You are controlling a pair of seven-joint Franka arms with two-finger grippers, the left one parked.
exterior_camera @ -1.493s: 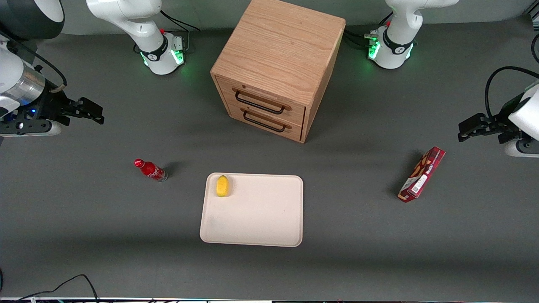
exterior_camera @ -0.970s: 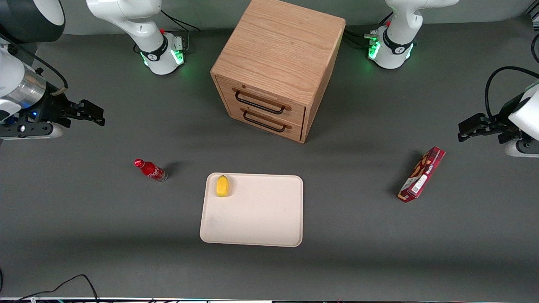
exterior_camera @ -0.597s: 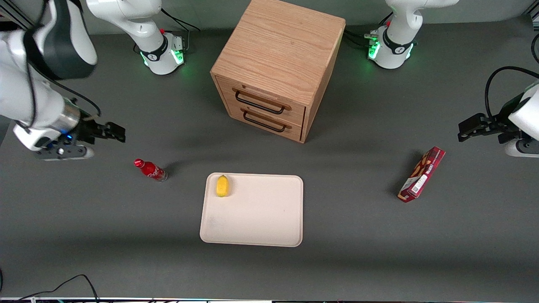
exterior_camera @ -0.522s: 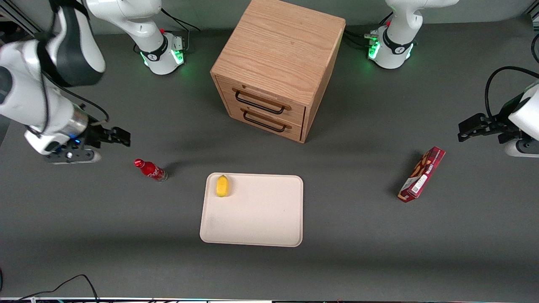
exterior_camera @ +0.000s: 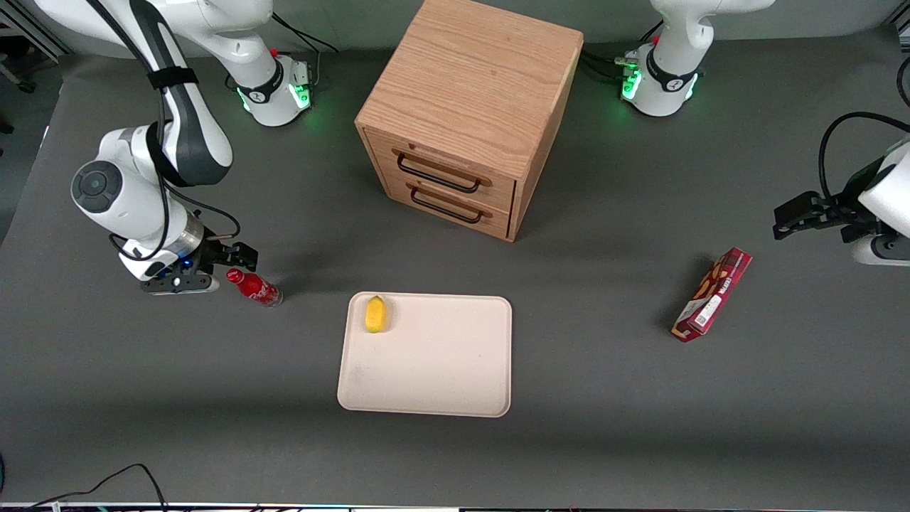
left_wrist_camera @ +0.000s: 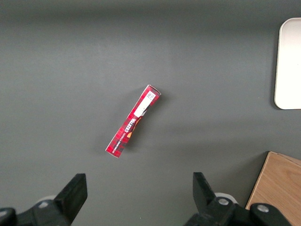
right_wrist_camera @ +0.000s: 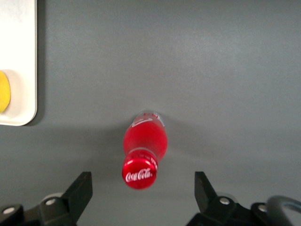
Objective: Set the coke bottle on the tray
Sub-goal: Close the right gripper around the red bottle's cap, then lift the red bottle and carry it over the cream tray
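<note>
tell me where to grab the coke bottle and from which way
Grip the coke bottle around its body just below the cap, coming straight down from above. It stands upright on the table apart from the tray, and the round body is narrow enough to fit between the fingers. The gripper is open, hanging above with the cap not yet between its fingers.

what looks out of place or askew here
Nothing is spilled or damaged. The coke bottle stands upright on the table, off the tray, with the open gripper above it. Only a lemon sits on the tray. The snack box lies angled.
</note>
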